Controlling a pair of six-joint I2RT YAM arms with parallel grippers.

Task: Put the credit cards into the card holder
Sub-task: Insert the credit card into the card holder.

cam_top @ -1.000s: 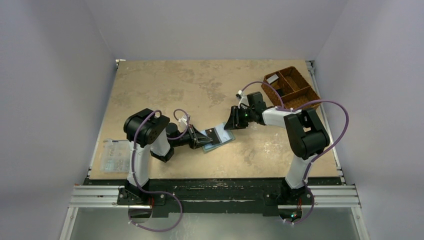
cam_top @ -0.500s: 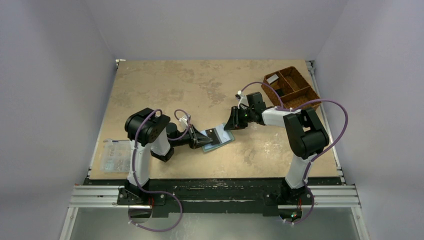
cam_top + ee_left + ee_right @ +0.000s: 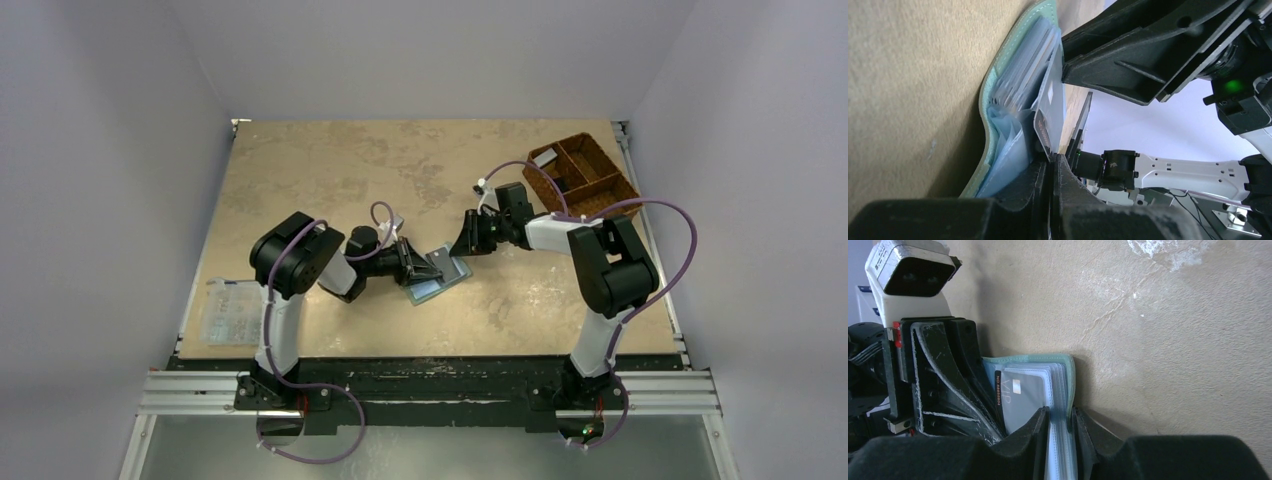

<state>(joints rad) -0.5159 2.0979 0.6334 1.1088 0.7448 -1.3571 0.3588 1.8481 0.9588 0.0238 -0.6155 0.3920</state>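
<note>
The card holder (image 3: 440, 278) lies open on the table between both arms, grey-green cover (image 3: 992, 97) down, clear sleeves (image 3: 1024, 75) fanned up. A grey credit card (image 3: 1023, 397) marked VIP, with a dark edge strip, sits partly inside a sleeve. My left gripper (image 3: 1053, 156) is shut on that card's (image 3: 1050, 107) near edge. From the other side my right gripper (image 3: 1062, 412) is shut on the holder's sleeves and cover (image 3: 1070, 375). In the top view the left gripper (image 3: 413, 265) and right gripper (image 3: 467, 246) face each other across the holder. Another grey card-like item is in the basket at the back right.
A brown woven divided basket (image 3: 582, 176) stands at the back right, close behind the right arm. A clear plastic box (image 3: 229, 312) of small parts sits at the table's left edge beside the left arm's base.
The left arm has moved a little to the right, carrying the card further onto the holder. The right gripper's jaws have narrowed onto the holder's sleeves.
</note>
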